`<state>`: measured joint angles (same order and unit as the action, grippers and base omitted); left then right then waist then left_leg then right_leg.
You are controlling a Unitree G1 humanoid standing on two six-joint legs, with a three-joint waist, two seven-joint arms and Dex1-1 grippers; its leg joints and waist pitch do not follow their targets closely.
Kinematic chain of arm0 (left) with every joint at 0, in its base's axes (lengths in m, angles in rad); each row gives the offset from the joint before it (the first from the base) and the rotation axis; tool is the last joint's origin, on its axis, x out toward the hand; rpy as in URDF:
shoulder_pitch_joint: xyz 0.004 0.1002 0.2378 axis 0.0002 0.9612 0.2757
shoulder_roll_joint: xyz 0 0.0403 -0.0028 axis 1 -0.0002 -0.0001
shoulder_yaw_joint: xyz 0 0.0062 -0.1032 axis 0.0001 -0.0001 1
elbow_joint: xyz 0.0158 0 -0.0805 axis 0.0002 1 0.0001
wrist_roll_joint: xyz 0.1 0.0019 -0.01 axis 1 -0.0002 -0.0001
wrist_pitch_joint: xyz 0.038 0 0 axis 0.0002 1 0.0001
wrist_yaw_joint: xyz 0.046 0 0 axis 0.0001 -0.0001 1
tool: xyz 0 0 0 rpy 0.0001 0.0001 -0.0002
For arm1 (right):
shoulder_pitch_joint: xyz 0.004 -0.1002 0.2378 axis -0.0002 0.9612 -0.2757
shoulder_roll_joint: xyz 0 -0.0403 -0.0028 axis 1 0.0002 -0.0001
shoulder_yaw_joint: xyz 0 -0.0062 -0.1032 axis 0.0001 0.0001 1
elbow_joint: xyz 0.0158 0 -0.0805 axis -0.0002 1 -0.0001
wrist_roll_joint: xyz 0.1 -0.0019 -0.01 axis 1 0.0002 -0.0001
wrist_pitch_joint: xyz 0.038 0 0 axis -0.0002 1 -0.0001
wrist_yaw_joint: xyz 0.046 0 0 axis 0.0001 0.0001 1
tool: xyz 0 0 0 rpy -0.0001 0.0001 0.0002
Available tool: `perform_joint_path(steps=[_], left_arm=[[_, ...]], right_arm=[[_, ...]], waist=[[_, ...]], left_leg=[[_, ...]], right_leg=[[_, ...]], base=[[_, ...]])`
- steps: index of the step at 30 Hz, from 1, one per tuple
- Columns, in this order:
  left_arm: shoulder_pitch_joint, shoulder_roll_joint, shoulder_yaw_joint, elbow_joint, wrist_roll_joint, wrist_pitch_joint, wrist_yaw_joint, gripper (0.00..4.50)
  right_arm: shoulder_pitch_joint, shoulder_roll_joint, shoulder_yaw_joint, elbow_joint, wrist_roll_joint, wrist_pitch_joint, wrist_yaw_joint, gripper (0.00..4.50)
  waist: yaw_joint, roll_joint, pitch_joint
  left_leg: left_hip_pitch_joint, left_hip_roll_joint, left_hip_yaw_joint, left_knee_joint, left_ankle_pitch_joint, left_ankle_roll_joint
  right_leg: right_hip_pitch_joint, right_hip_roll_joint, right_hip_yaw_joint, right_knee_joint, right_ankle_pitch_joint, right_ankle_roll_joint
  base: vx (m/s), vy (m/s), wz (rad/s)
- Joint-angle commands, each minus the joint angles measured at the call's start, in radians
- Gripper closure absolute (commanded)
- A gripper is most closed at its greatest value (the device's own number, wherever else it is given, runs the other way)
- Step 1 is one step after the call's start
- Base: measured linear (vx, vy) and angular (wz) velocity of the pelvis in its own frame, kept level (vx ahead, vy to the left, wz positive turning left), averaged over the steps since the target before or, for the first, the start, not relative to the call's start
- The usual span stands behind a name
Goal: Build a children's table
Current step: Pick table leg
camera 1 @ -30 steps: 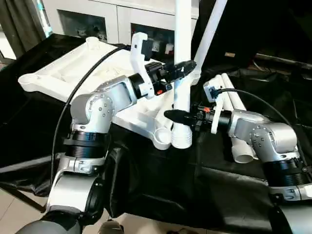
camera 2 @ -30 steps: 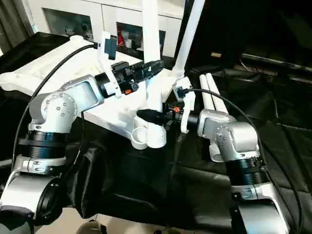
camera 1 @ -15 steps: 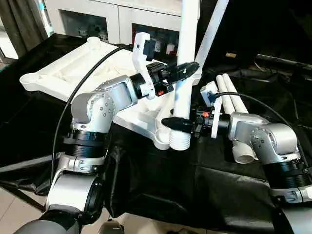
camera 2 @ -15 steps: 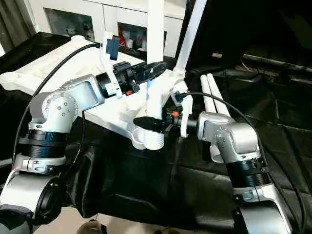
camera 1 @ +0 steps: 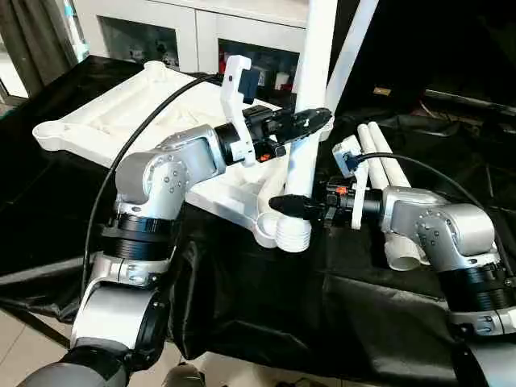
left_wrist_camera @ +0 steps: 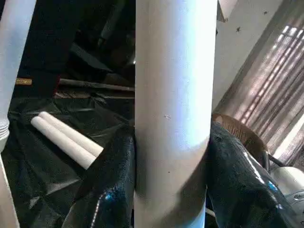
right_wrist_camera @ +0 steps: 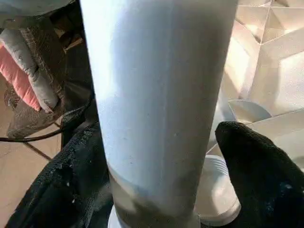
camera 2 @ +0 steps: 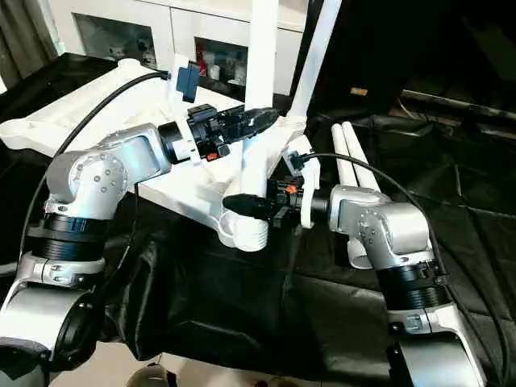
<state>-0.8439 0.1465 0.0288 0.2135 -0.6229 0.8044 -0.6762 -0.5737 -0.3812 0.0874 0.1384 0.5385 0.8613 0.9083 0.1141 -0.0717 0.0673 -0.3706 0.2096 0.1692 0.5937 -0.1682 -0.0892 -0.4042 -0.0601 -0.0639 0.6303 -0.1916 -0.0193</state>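
Sockets at the corners of the white plastic ribbed tabletop (camera 1: 121, 121): the far one holds a long white tapered tube leg (camera 1: 348, 56). Left gripper (camera 1: 310, 121) clamps another upright white leg (camera 1: 306, 137) over the near corner socket (camera 1: 270, 230); right gripper (camera 1: 292, 206) brackets its base, fingers spread.

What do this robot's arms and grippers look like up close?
Both arms are chunky silver metal segments joined by black ribbed rings. Each ends in a gripper, the left gripper and the right gripper, with two glossy black fingers and small red-orange details behind them. A white bracket stands on each wrist, and a black cable loops back along each arm.
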Motion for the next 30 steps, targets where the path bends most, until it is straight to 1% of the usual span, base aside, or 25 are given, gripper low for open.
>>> perform_joint_path(steps=[1, 6, 7, 9, 11, 12, 15, 16, 17, 22, 23, 24, 25, 27, 28, 30], left_arm=[[-0.033, 0.000, -0.015, -0.015, 0.004, -0.007, -0.015, 2.71], [-0.035, -0.005, -0.015, -0.015, 0.004, -0.006, -0.017, 2.71], [-0.034, -0.006, -0.015, -0.017, 0.002, -0.004, -0.018, 2.71], [-0.033, -0.007, -0.014, -0.020, -0.001, -0.001, -0.018, 2.71], [-0.033, -0.009, -0.014, -0.023, -0.003, 0.001, -0.019, 2.71], [-0.032, -0.009, -0.015, -0.026, -0.004, 0.002, -0.019, 2.71], [-0.029, -0.010, -0.016, -0.029, -0.004, 0.004, -0.022, 2.71], [-0.028, -0.009, -0.017, -0.029, -0.003, 0.004, -0.024, 2.71], [-0.028, -0.009, -0.018, -0.029, -0.003, 0.004, -0.024, 2.71], [-0.026, -0.011, -0.021, -0.030, -0.003, 0.003, -0.027, 2.72], [-0.026, -0.011, -0.021, -0.030, -0.003, 0.002, -0.027, 2.72], [-0.025, -0.011, -0.021, -0.030, -0.003, 0.001, -0.028, 2.72], [-0.024, -0.012, -0.021, -0.031, -0.003, 0.000, -0.028, 2.72], [-0.022, -0.012, -0.020, -0.032, -0.004, -0.001, -0.028, 2.72], [-0.019, -0.009, -0.020, -0.032, -0.001, -0.004, -0.028, 2.72], [-0.017, -0.006, -0.026, -0.035, 0.009, -0.014, -0.028, 2.72]], right_arm=[[0.010, -0.017, 0.005, -0.008, -0.008, 0.005, 0.006, 0.69], [0.016, -0.016, 0.013, -0.009, -0.006, 0.009, 0.009, 0.69], [0.017, -0.015, 0.014, -0.008, -0.007, 0.009, 0.009, 0.96], [0.018, -0.014, 0.015, -0.008, -0.007, 0.010, 0.010, 1.03], [0.018, -0.012, 0.016, -0.004, -0.009, 0.009, 0.010, 1.30], [0.019, -0.011, 0.017, -0.001, -0.010, 0.007, 0.010, 1.30], [0.019, -0.010, 0.014, 0.003, -0.010, 0.006, 0.007, 1.61], [0.018, -0.010, 0.013, 0.004, -0.010, 0.006, 0.005, 1.61], [0.018, -0.010, 0.013, 0.004, -0.010, 0.006, 0.004, 1.82], [0.017, -0.011, 0.008, 0.007, -0.008, 0.004, 0.001, 2.21], [0.017, -0.011, 0.008, 0.007, -0.008, 0.004, 0.001, 2.21], [0.017, -0.011, 0.008, 0.007, -0.008, 0.004, 0.001, 2.39], [0.017, -0.011, 0.007, 0.007, -0.008, 0.004, 0.000, 2.47], [0.017, -0.011, 0.007, 0.008, -0.008, 0.003, 0.000, 2.50], [0.014, -0.009, 0.006, 0.014, -0.012, -0.001, -0.001, 2.52], [0.014, -0.009, 0.006, 0.014, -0.012, -0.002, -0.001, 2.54]], waist=[[0.002, -0.006, -0.082], [0.002, -0.006, -0.082], [0.002, -0.006, -0.082], [0.002, -0.006, -0.082], [0.002, -0.006, -0.082], [0.002, -0.006, -0.082], [0.002, -0.006, -0.082], [0.002, -0.006, -0.082], [0.002, -0.006, -0.082], [0.002, -0.007, -0.082], [0.002, -0.007, -0.082], [0.002, -0.007, -0.082], [0.002, -0.007, -0.082], [0.002, -0.007, -0.082], [0.002, -0.009, -0.082], [0.002, -0.009, -0.082]], left_leg=[[0.006, 0.013, 0.005, -0.052, -0.058, 0.006], [0.006, 0.013, 0.005, -0.052, -0.058, 0.007], [0.006, 0.013, 0.005, -0.052, -0.060, 0.007], [0.006, 0.013, 0.005, -0.052, -0.061, 0.007], [0.006, 0.013, 0.005, -0.052, -0.058, 0.008], [0.006, 0.013, 0.005, -0.051, -0.057, 0.008], [0.006, 0.013, 0.005, -0.051, -0.062, 0.008], [0.006, 0.013, 0.005, -0.052, -0.061, 0.007], [0.006, 0.013, 0.005, -0.051, -0.061, 0.007], [0.006, 0.013, 0.005, -0.051, -0.058, 0.010], [0.006, 0.013, 0.005, -0.051, -0.057, 0.010], [0.006, 0.014, 0.005, -0.051, -0.055, 0.011], [0.006, 0.014, 0.005, -0.051, -0.056, 0.011], [0.006, 0.013, 0.006, -0.051, -0.059, 0.010], [0.006, 0.013, 0.006, -0.051, -0.059, 0.011], [0.006, 0.013, 0.005, -0.051, -0.055, 0.011]], right_leg=[[0.070, -0.068, 0.046, -0.065, -0.071, -0.171], [0.070, -0.068, 0.046, -0.065, -0.072, -0.175], [0.070, -0.068, 0.046, -0.065, -0.075, -0.175], [0.070, -0.068, 0.046, -0.065, -0.076, -0.175], [0.070, -0.068, 0.046, -0.064, -0.073, -0.175], [0.070, -0.068, 0.046, -0.064, -0.070, -0.175], [0.070, -0.068, 0.046, -0.066, -0.081, -0.173], [0.070, -0.068, 0.046, -0.065, -0.081, -0.172], [0.070, -0.068, 0.046, -0.066, -0.080, -0.172], [0.070, -0.068, 0.046, -0.065, -0.077, -0.174], [0.070, -0.068, 0.046, -0.065, -0.075, -0.174], [0.070, -0.068, 0.046, -0.064, -0.072, -0.175], [0.069, -0.068, 0.046, -0.064, -0.071, -0.176], [0.070, -0.068, 0.046, -0.065, -0.080, -0.174], [0.070, -0.068, 0.046, -0.065, -0.082, -0.172], [0.069, -0.068, 0.046, -0.064, -0.081, -0.170]], base=[[0.000, 0.000, 0.00], [0.000, 0.000, 0.00], [0.000, 0.000, 0.00], [0.000, 0.000, 0.00], [0.000, 0.000, 0.00], [0.000, 0.000, 0.00], [0.000, 0.000, 0.00], [0.000, 0.000, 0.00], [0.000, 0.000, 0.00], [0.000, 0.000, 0.00], [0.000, 0.000, 0.00], [0.000, 0.000, 0.00], [0.000, 0.000, 0.00], [0.000, 0.000, 0.00], [0.000, 0.000, 0.00], [0.000, 0.000, 0.00]])
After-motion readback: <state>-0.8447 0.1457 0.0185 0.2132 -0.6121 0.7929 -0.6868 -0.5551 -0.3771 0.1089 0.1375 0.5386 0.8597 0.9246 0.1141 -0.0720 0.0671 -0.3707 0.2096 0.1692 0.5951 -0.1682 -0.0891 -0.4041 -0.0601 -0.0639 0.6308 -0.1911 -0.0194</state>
